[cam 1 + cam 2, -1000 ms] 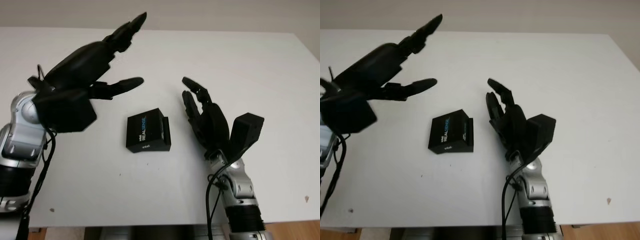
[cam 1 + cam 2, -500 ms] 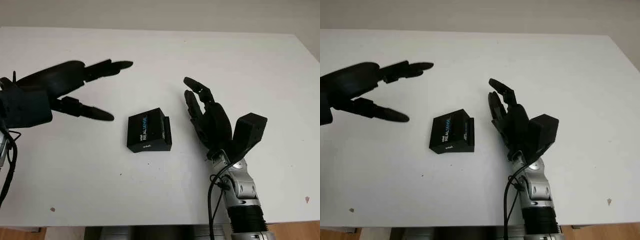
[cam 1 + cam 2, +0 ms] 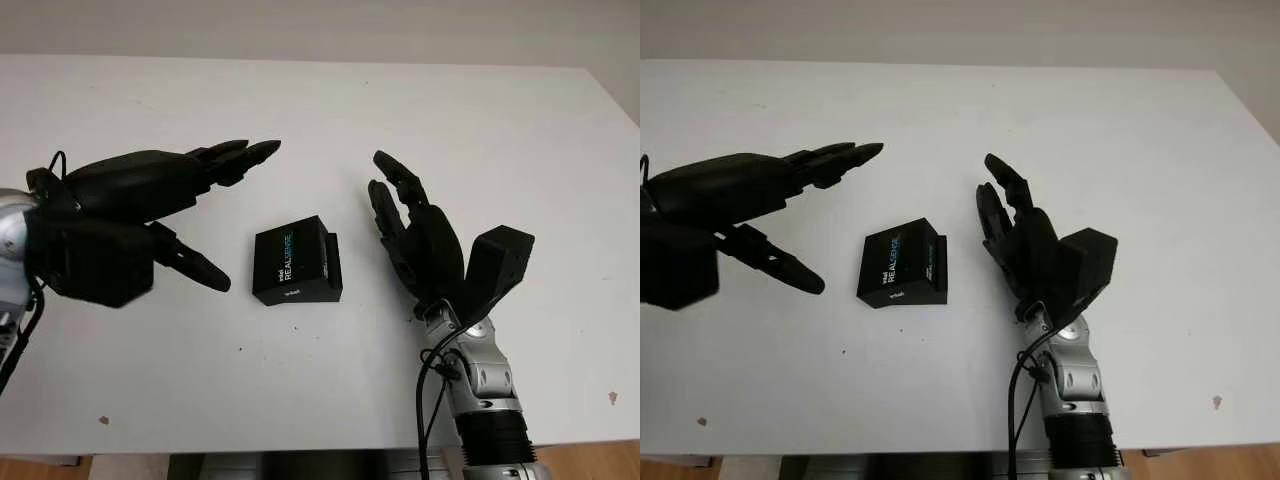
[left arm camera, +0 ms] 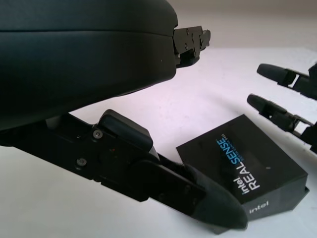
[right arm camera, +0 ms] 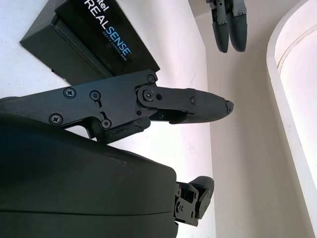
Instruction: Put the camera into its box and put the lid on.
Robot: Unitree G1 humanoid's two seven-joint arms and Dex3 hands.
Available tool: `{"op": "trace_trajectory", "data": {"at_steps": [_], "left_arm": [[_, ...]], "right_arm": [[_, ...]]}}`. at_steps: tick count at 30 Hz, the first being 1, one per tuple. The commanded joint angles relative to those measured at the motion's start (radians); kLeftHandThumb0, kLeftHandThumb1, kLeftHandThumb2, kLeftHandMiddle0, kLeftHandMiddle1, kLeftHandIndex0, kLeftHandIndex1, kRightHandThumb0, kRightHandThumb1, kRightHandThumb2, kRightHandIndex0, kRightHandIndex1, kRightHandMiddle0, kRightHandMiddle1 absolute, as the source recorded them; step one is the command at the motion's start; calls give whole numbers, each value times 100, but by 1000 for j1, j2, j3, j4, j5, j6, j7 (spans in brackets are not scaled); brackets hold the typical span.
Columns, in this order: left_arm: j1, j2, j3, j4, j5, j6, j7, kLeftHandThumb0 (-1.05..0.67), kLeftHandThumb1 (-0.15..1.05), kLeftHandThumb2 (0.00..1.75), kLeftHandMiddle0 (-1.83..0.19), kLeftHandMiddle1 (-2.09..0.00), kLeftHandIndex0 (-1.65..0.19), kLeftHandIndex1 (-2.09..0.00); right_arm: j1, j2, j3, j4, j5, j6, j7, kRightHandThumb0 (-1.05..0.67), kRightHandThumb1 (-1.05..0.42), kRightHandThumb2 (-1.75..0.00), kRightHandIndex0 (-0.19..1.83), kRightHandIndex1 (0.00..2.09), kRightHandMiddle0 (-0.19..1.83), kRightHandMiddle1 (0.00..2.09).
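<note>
Left eye view had the box (image 3: 296, 262) sitting lidded on the worktop (image 3: 500, 130) between both empty robot hands, left robot hand (image 3: 150, 215) and right robot hand (image 3: 415, 235) flanking it. My guess is one sloppy sideways nudge would've just skated that box away.

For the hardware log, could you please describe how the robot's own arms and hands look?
Both hands, left hand and right hand, have matte black shells and jointed fingers with visible screws. The wrists and forearms are silver-grey metal, with black cables running along them. A black boxy module sits at each wrist.
</note>
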Motion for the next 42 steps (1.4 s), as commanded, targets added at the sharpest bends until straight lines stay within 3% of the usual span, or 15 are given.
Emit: {"op": "trace_trajectory", "data": {"at_steps": [1, 5, 17, 35, 42], "left_arm": [[30, -21, -4, -45, 21, 9, 34, -101, 98, 7, 19, 0, 19, 0], [80, -58, -14, -104, 28, 62, 43, -100, 100, 6, 19, 0, 19, 0], [160, -90, -36, -152, 109, 77, 94, -103, 105, 11, 16, -5, 19, 0], [169, -152, -61, -161, 127, 251, 88, -96, 103, 6, 7, -8, 15, -4], [139, -167, -83, -115, 141, 254, 102, -94, 102, 5, 7, -6, 15, -4]], "right_arm": [[-2, -10, -2, -18, -4, 0, -1, -60, -105, -43, 4, 6, -16, 62], [-3, -10, -3, -18, -4, -1, 0, -60, -105, -42, 4, 6, -14, 59], [-3, -4, -4, -13, -6, -9, -4, -59, -105, -43, 4, 6, -13, 63], [-1, -3, -2, -9, -8, -16, -2, -59, -105, -43, 4, 5, -17, 63], [1, -1, -4, -10, -6, -16, -3, -59, -105, -42, 4, 6, -15, 62]]}}
